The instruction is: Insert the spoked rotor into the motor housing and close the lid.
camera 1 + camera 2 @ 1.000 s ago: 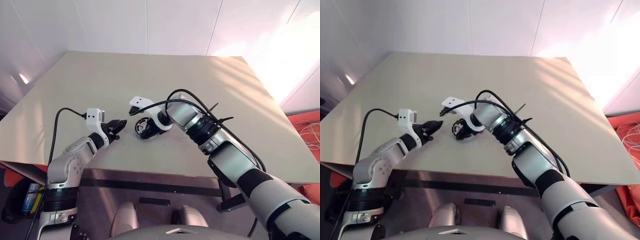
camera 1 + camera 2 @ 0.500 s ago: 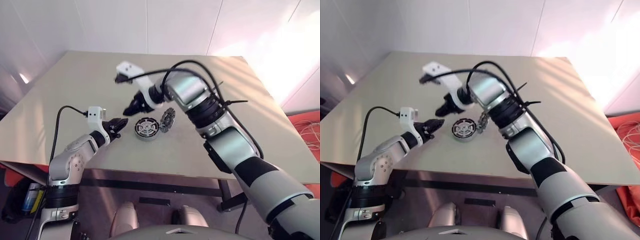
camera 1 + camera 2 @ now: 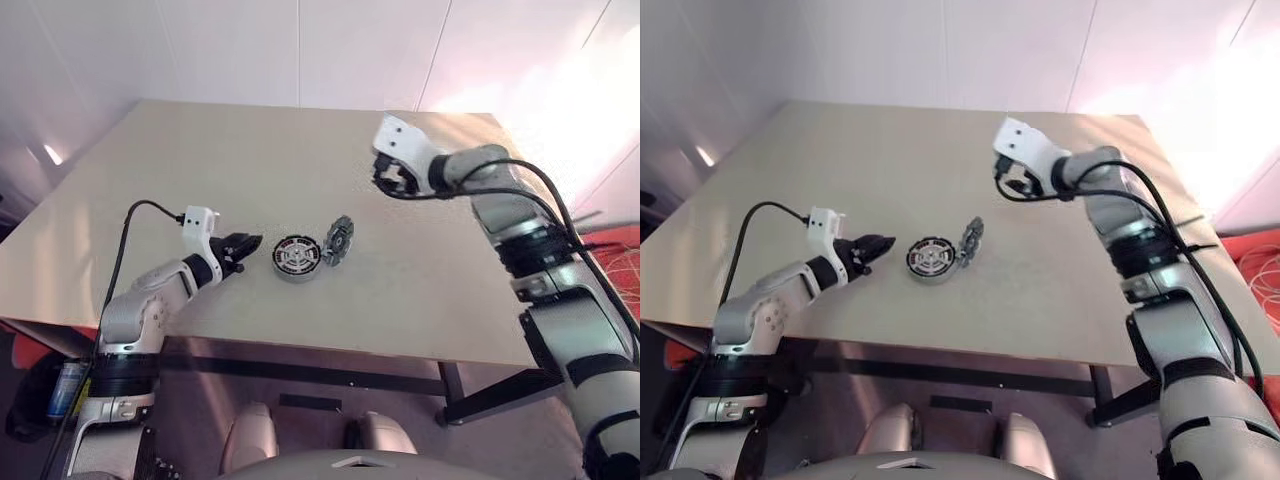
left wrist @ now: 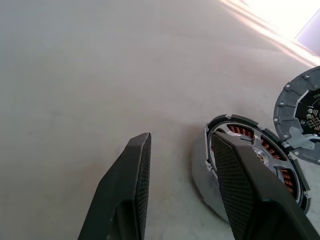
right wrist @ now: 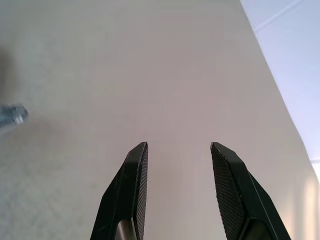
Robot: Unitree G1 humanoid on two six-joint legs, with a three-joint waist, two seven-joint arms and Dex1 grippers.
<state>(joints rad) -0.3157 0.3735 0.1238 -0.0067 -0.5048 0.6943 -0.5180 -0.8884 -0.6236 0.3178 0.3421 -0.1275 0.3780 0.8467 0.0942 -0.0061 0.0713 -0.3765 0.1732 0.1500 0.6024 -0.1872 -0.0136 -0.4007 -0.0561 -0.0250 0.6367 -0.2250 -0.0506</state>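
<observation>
The motor housing [image 3: 296, 256] lies flat near the table's front, a round body with coppery windings showing between pale spokes [image 4: 250, 165]. A grey segmented disc with a dark centre, the lid, stands tilted on its edge against the housing's right side [image 4: 302, 112]. I cannot pick out the spoked rotor as a separate piece. My left gripper [image 3: 247, 243] is open and level, just left of the housing, with one finger [image 4: 235, 185] in front of the housing's rim. My right gripper [image 3: 386, 180] is open and empty [image 5: 179, 146], raised over bare table far right of the parts.
The beige table [image 3: 200, 160] stretches wide behind and to both sides of the parts. The table's front edge runs just below the housing.
My right gripper left the housing, rose and swung far to the right. The grey disc now leans against the housing. The left gripper has hardly moved.
</observation>
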